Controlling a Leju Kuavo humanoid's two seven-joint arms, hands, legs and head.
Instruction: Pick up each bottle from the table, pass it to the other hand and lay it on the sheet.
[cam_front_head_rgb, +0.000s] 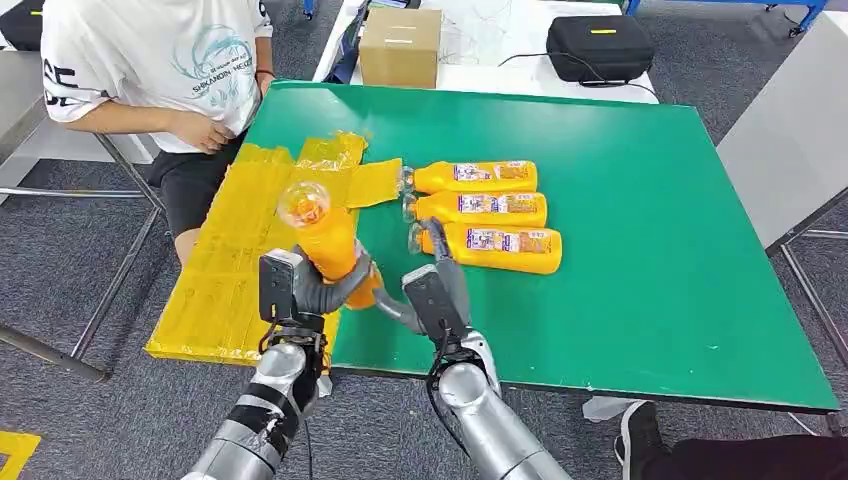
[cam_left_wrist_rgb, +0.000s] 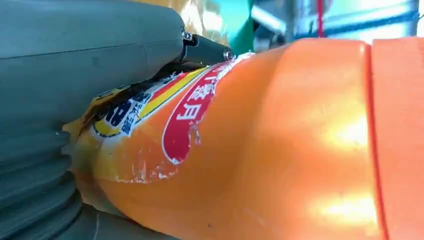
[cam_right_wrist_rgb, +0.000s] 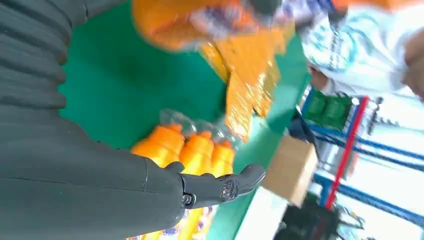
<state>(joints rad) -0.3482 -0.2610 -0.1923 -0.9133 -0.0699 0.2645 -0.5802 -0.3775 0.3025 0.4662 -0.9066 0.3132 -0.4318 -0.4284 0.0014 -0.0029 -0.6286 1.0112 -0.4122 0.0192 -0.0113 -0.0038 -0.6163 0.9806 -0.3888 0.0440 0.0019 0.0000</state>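
Handover stage. The left hand (cam_front_head_rgb: 320, 290) grips the orange bottle (cam_front_head_rgb: 325, 235) low on its body, cap raised, above the yellow sheet (cam_front_head_rgb: 225, 270). The right hand (cam_front_head_rgb: 420, 300), fingers apart, holds nothing. 3 bottles (cam_front_head_rgb: 480, 205) lie on the green table (cam_front_head_rgb: 640, 230), awaiting pickup.

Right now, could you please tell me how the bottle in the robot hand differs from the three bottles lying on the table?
The held bottle stands nearly upright, cap toward the camera, gripped by the left robot hand; the three bottles lie on their sides, untouched. The held bottle is over the yellow sheet's edge; the three rest side by side on the green table. All are orange, labelled and clear-capped.
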